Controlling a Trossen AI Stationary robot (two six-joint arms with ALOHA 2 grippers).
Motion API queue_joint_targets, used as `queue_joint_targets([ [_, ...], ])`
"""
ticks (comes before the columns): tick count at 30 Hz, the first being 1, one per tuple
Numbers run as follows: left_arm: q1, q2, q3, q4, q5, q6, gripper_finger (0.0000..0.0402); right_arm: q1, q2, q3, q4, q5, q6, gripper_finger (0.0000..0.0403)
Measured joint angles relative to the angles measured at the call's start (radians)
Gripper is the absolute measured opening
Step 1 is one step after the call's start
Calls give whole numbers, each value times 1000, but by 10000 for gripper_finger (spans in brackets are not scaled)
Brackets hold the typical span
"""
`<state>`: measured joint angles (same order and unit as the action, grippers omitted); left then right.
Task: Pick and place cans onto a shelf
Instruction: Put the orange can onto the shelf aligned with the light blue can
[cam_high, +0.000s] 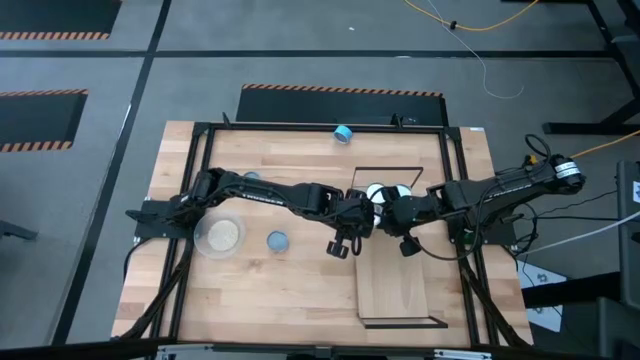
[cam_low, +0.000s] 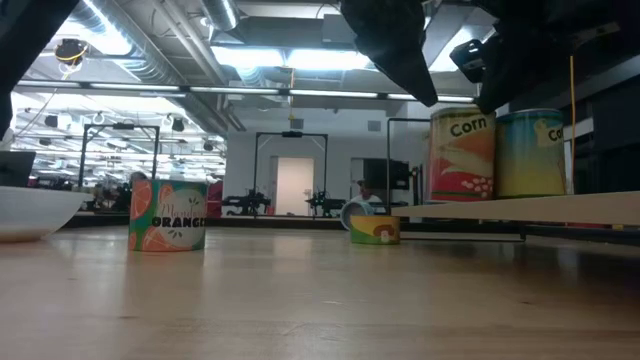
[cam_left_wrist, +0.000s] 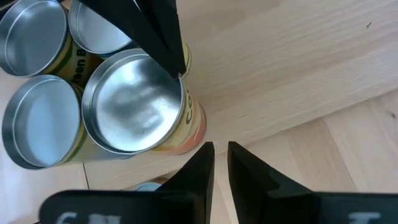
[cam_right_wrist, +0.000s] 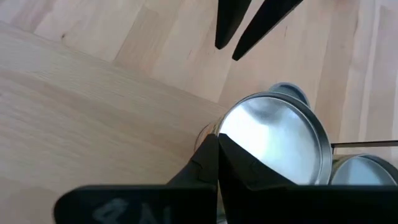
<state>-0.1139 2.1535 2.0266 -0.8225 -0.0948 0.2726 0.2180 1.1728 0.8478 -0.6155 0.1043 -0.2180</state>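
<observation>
Several cans stand upright, close together, on the pale wood shelf near its far end; they also show in the high view and in the low view. My right gripper is shut, with its tips over the rim of the can nearest the shelf's left edge. My left gripper hangs just left of that can above the shelf's edge, all but shut and empty. Another can stands on the table. My right gripper has its shut fingertips at the top rim of the can nearest the shelf's left edge, slanting down from above. I cannot tell whether they touch it. The can stands upright on the shelf.
A clear round dish sits on the table's left part beside the blue-topped can. One can lies at the far edge. In the low view an orange-labelled can and a short mushroom can stand on the table.
</observation>
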Motion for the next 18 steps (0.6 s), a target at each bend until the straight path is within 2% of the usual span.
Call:
queue_joint_targets([
  [14,0,0,0,0,0,0,41,0,0,0,-1,0,0,5],
  [18,0,0,0,0,0,0,38,0,0,0,-2,0,0,19],
])
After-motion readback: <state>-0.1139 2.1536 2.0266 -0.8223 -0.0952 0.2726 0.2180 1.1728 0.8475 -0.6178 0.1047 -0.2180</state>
